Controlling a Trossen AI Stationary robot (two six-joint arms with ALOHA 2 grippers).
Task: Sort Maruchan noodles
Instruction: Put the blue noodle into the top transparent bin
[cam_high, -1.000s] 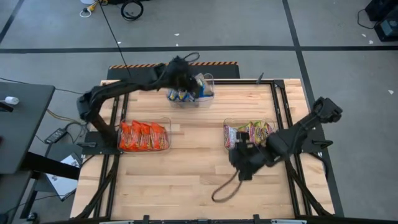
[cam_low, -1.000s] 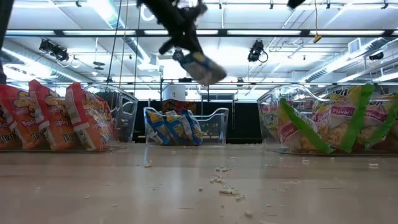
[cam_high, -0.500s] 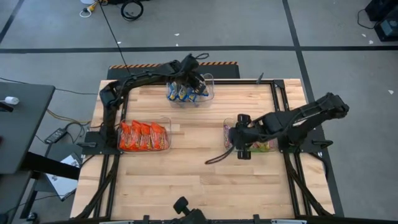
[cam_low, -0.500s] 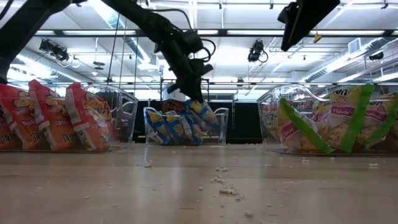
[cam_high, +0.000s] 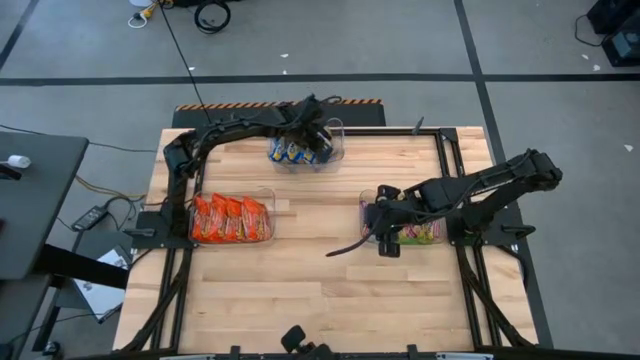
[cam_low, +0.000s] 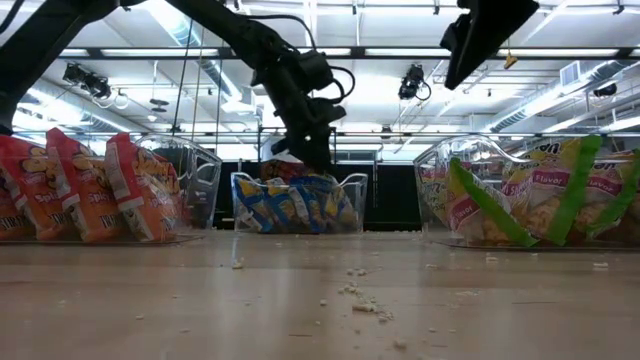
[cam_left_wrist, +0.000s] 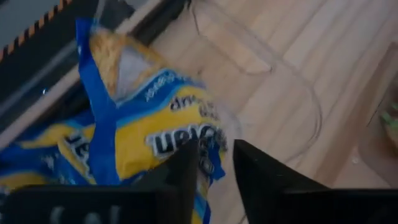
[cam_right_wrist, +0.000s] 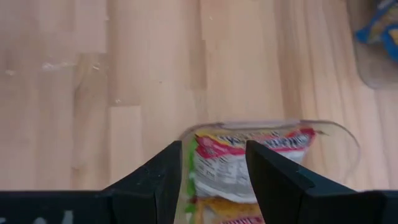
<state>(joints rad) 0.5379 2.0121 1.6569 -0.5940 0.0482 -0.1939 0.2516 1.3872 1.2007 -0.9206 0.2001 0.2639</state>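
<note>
from above, three clear bins hold all the packets i can see. the orange packets (cam_high: 231, 218) stand in a bin near the table's left edge, about five of them. the blue packets (cam_high: 292, 152) sit in a bin at the far edge, three or four. the green packets (cam_high: 418, 223) fill a bin toward the right edge, count hidden by the arm. nothing lies loose on the wood, so the sorting looks nearly finished.

from table level, crumbs (cam_low: 362, 300) dot the boards. the left claw (cam_low: 314, 160) dips over the blue bin.

the left wrist shows its fingers slightly apart over a blue packet (cam_left_wrist: 149, 134), not clearly pinching it.

the right wrist shows the right claw (cam_right_wrist: 214, 168) open and empty above the green bin's end.
</note>
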